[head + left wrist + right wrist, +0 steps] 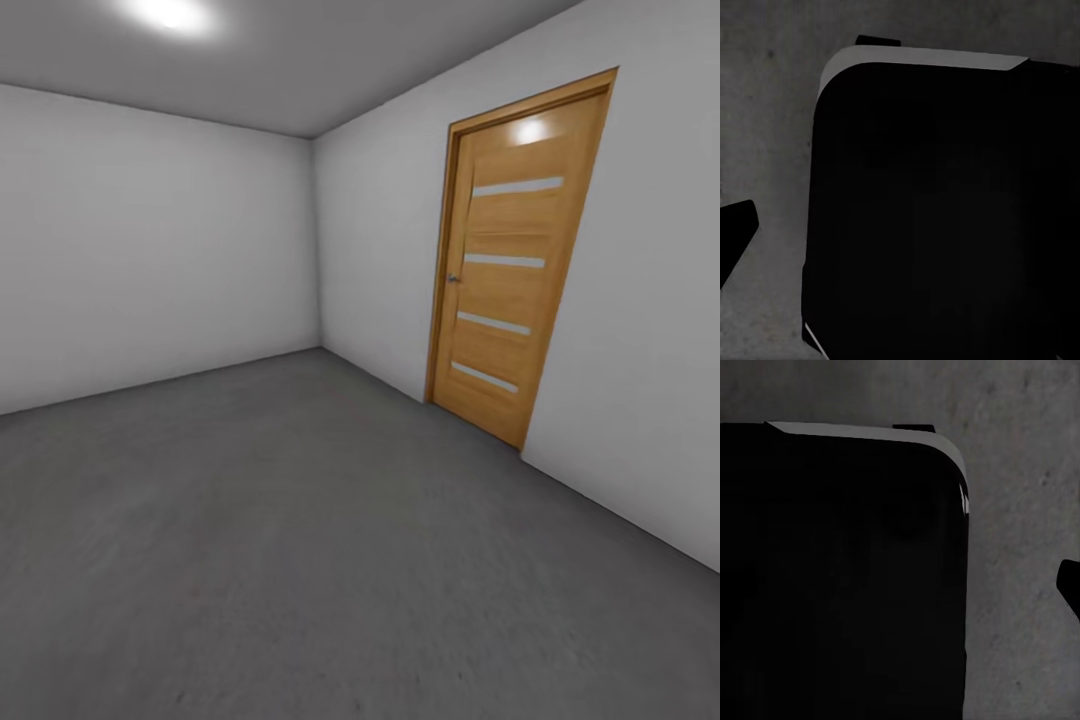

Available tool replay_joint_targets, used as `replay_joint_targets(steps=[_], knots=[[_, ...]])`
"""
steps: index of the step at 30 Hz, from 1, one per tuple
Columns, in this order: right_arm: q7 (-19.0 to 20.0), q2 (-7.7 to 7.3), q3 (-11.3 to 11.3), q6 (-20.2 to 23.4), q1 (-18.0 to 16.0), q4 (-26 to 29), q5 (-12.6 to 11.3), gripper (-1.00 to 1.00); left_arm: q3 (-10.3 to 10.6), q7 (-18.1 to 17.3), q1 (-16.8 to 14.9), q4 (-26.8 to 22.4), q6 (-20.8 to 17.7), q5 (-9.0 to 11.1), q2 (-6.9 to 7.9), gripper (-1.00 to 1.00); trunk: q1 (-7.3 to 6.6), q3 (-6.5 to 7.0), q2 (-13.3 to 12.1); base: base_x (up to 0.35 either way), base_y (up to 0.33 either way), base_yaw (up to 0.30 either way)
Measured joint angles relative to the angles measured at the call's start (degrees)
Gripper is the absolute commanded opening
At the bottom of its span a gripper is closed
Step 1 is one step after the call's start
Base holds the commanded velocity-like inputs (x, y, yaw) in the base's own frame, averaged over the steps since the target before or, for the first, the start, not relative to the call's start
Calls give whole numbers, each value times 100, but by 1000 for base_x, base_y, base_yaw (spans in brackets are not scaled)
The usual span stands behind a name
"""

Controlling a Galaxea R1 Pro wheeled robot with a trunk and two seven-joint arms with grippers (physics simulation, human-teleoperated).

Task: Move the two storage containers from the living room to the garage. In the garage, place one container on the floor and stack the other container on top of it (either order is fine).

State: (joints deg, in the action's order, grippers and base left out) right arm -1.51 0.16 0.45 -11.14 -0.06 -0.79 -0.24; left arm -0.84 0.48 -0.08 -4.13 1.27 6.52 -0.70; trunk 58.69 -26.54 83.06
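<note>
In the garage, no containers on the floor yet.

Head view: bare room, dark grey concrete floor (pixel 300 560), pale walls (pixel 150 250), one closed wooden door (pixel 515 265) with pale horizontal strips at the right. No orange-red box anywhere in sight; where the containers are, cannot tell. Both wrist views look down on concrete past a large black rounded body (pixel 937 217), probably the robot's base. Claw state, left and right: cannot tell. Judgement: neither placing nor stacking visibly done; most of the task looks outstanding.
</note>
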Motion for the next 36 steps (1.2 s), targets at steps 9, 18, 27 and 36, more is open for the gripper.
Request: replay_joint_targets(steps=[9, 18, 27, 36], knots=[[0, 0, 2, 0, 0, 0, 0, 100, -3, 0, 4, 0, 1, -5, -7, 100, 0, 0, 0, 325, 91, 0], [0, 0, 2, 0, 0, 0, 0, 100, -8, -5, 2, 4, 1, -17, -7, 100, 0, 0, 0, 325, 91, 0], [0, 0, 1, 0, 0, 0, 0, 100, -7, -8, 0, 8, 0, -29, -7, 100, 0, 0, 0, 325, 91, 0], [0, 0, 2, 0, 0, 0, 0, 100, -8, -8, 0, 8, 4, -31, -7, 100, 0, 0, 0, 325, 91, 0]])
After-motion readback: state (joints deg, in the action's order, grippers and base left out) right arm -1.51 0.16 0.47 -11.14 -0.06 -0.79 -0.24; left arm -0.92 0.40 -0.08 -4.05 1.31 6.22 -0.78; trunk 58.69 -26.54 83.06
